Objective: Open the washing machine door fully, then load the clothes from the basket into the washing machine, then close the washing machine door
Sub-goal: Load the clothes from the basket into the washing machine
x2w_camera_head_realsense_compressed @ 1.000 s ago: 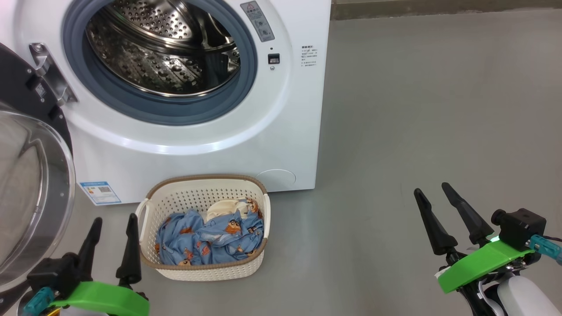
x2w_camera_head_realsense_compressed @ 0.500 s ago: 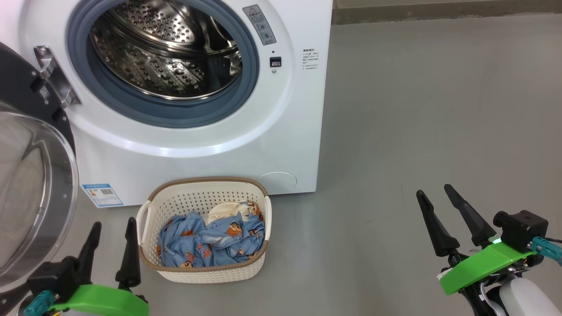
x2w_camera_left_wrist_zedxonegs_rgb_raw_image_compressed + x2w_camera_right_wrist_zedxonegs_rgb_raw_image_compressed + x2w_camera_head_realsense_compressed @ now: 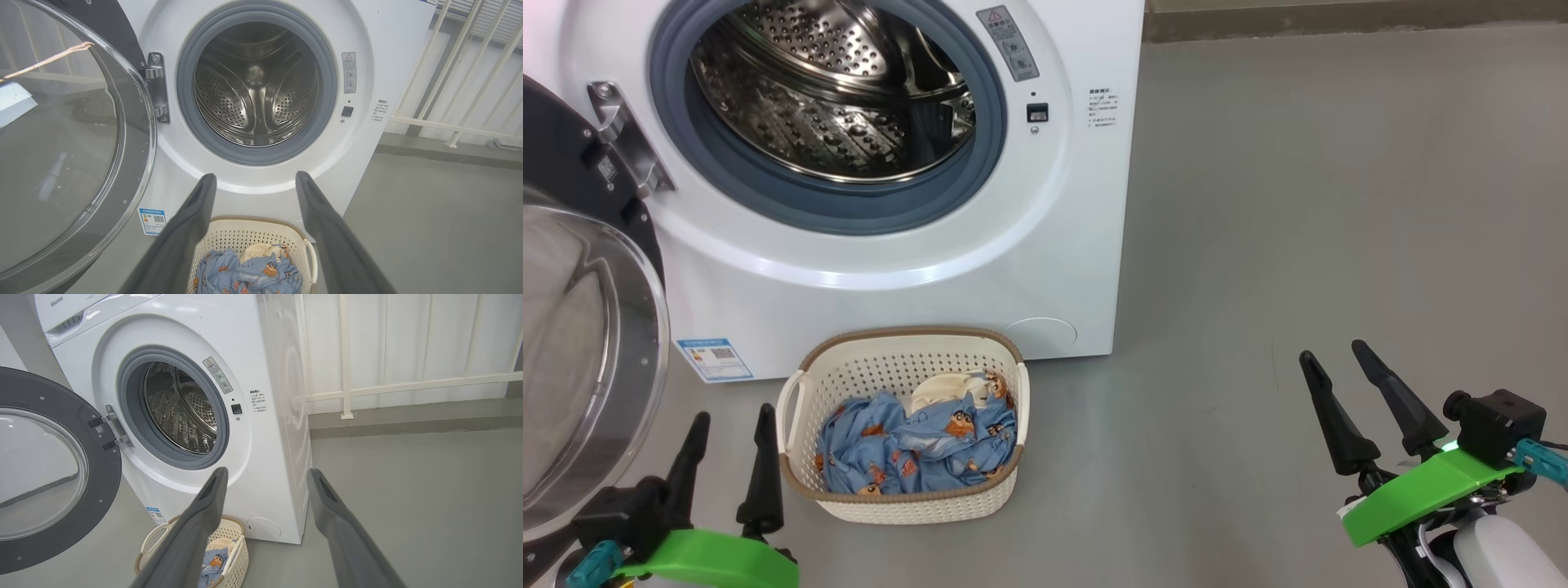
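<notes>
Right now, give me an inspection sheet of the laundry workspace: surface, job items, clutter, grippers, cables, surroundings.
Surface: grey floor, smooth.
Job's things: washing machine with its steel drum exposed, no fabric seen inside; washing machine door swung open on the left; basket on the floor in front of the machine; clothes piled in the basket.
Clutter: nothing seen.
Grippers: left gripper open, holding nothing, beside the basket; right gripper open, holding nothing, off to the right.
Cables: teal plug at the right wrist.
Surroundings: white railing behind the machine.
</notes>
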`<state>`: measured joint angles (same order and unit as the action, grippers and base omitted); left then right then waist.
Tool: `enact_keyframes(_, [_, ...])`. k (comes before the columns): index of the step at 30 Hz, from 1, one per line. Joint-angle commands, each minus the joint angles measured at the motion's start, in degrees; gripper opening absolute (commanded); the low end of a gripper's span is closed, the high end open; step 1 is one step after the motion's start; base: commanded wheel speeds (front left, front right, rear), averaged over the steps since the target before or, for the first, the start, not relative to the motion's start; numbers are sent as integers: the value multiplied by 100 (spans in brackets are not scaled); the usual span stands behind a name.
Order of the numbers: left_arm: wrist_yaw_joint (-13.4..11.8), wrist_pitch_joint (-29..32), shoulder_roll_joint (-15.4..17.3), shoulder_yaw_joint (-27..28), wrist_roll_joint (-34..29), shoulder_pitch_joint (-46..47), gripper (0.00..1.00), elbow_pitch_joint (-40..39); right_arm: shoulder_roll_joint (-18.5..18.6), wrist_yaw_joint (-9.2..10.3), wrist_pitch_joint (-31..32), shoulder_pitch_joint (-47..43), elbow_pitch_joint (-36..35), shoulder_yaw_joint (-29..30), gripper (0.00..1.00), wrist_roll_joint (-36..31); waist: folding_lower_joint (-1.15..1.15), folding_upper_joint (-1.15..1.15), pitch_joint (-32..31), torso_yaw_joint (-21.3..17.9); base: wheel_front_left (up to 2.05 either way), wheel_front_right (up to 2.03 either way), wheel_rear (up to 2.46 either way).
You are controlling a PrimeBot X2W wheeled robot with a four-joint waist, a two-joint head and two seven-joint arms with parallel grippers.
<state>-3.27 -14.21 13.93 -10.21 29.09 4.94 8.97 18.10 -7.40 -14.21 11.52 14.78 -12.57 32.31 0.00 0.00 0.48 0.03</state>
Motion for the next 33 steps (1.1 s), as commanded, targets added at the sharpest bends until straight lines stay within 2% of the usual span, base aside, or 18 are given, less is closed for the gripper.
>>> enact_keyframes(1, [-30,-64,150,237,-43,134,100,-154,74,-9,0,-13,-159,-77,100,-56,0,0,3,2,0,0,0])
enact_keyframes(33, [-53,-73,176,263,-53,167,100,-166,44,-9,3,2,-200,-45,100,-71,0,0,65,34,5,-5,0])
